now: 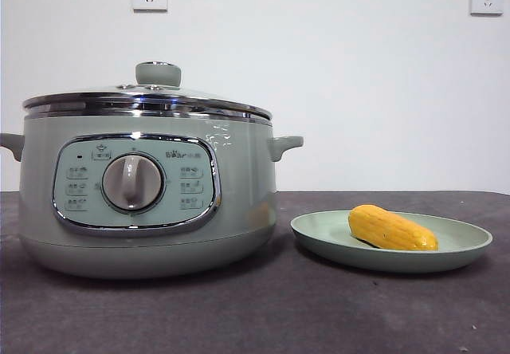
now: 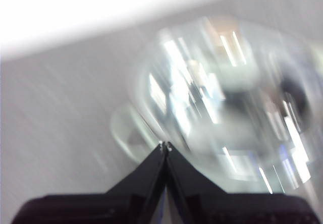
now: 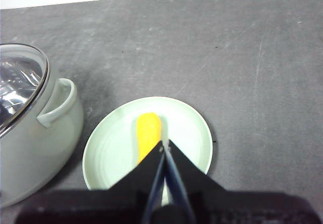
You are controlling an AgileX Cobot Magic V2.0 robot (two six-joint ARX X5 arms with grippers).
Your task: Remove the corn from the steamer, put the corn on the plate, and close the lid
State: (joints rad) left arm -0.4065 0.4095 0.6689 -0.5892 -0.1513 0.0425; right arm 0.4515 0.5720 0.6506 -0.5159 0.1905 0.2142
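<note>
On the dark grey tabletop (image 1: 263,314), seen from the front, the steamer (image 1: 147,202) stands to the left with its dial and control panel facing the camera, and the plate (image 1: 466,238) sits just beside it to the right, a narrow gap between the two. The lid (image 1: 151,99) rests flat on the steamer's rim, closing it, with its pale green knob upright on top. The corn (image 1: 392,229) lies on its side in the plate, slightly tilted, one tapered end toward the steamer and the other toward the plate's far edge.

Neither of my arms shows in the front view. My right gripper (image 3: 165,144) hangs above the plate (image 3: 108,153); its two black jaws are pressed together tip to tip and hold nothing. Below them the corn (image 3: 148,133) lies lengthwise near the middle of the plate, apart from the jaws. Beside the plate I see one side handle of the steamer (image 3: 43,133) and part of the lid (image 3: 20,88) with its steel rim.

My left gripper (image 2: 165,146) also has its jaws closed to a point, empty. Its picture is badly smeared; past the jaws the glass of the lid (image 2: 222,98) shows only as a bright blurred round shape, and I cannot tell more there.
</note>
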